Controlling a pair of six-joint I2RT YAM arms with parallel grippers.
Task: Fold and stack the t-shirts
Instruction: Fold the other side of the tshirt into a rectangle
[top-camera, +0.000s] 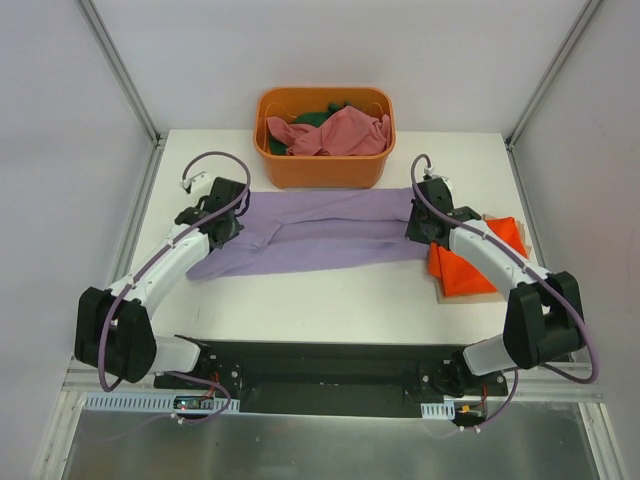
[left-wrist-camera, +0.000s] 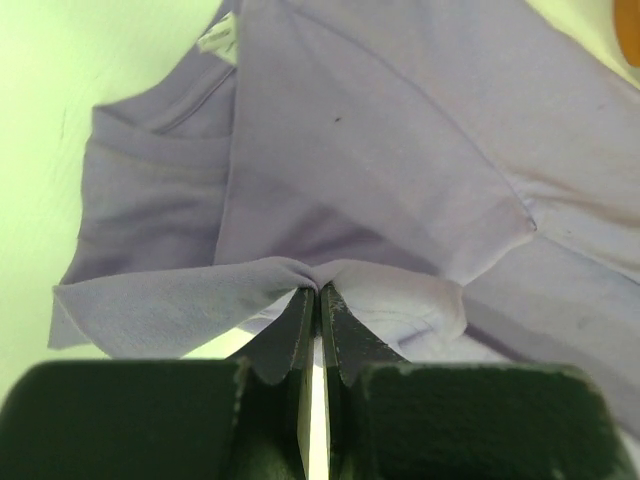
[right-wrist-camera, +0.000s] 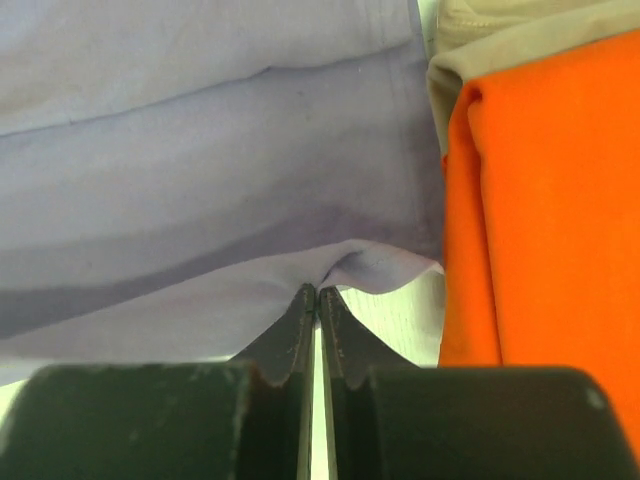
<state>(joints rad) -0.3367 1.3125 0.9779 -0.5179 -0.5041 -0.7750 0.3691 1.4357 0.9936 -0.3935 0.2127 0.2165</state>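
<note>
The lavender shirt (top-camera: 320, 232) lies stretched sideways across the middle of the table (top-camera: 330, 305), just in front of the orange tub (top-camera: 323, 170). It is folded lengthwise into a long band with a few creases running along it.

The left gripper (top-camera: 222, 222) sits at the shirt's left end and the right gripper (top-camera: 425, 225) at its right end, so the cloth spans the whole gap between them.

In the left wrist view the jaws are pressed together, with a bunched fold of lavender cloth pinched at their tips. The rest of the shirt spreads away ahead of them, its collar and a small white label (left-wrist-camera: 215, 40) toward the upper left.

In the right wrist view the jaws are likewise clamped together on the shirt's near edge. A small corner of cloth curls up off the white table just beside the tips.

A folded orange shirt (top-camera: 470, 265) lies on the right side of the table, right next to the lavender shirt's right end, and the right arm reaches over it. A beige layer (right-wrist-camera: 500, 35) shows under its far edge; what it is cannot be made out.

The tub stands at the far edge of the table and holds a crumpled pink shirt (top-camera: 340, 135) with a dark green shirt (top-camera: 318, 115) behind it.
</note>
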